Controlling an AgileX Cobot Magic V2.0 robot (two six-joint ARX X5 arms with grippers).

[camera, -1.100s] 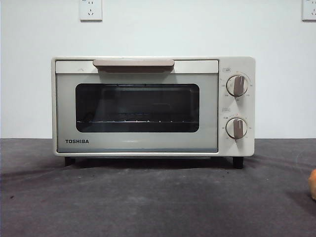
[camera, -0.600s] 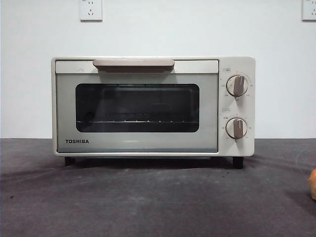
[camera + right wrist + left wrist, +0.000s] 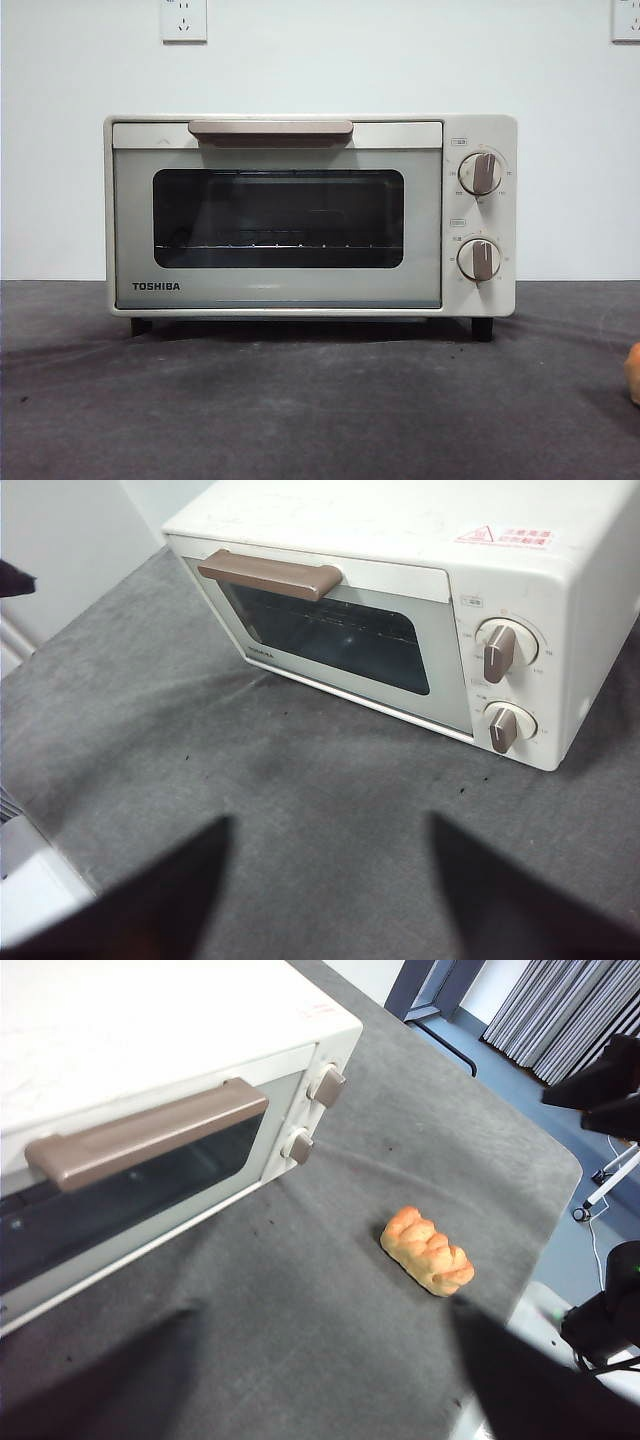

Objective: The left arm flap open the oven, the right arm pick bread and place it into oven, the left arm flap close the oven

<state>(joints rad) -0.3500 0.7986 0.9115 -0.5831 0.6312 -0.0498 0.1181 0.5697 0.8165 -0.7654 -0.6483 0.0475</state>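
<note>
The cream-white TOSHIBA oven (image 3: 310,215) stands on the grey cloth with its door shut and the beige handle (image 3: 270,129) at the top. It also shows in the left wrist view (image 3: 150,1050) and the right wrist view (image 3: 400,590). The orange-tan bread (image 3: 427,1251) lies on the cloth in front of the oven's knob side; only its edge (image 3: 633,372) shows in the front view. My left gripper (image 3: 320,1315) is open and empty, raised well back from the oven's front. My right gripper (image 3: 328,822) is open and empty, well back from the oven's front.
The oven's two beige knobs (image 3: 480,173) are beside the door. A white wall with sockets (image 3: 184,20) stands behind the oven. The table's edge (image 3: 560,1190) runs beyond the bread, with black arm parts (image 3: 600,1080) past it.
</note>
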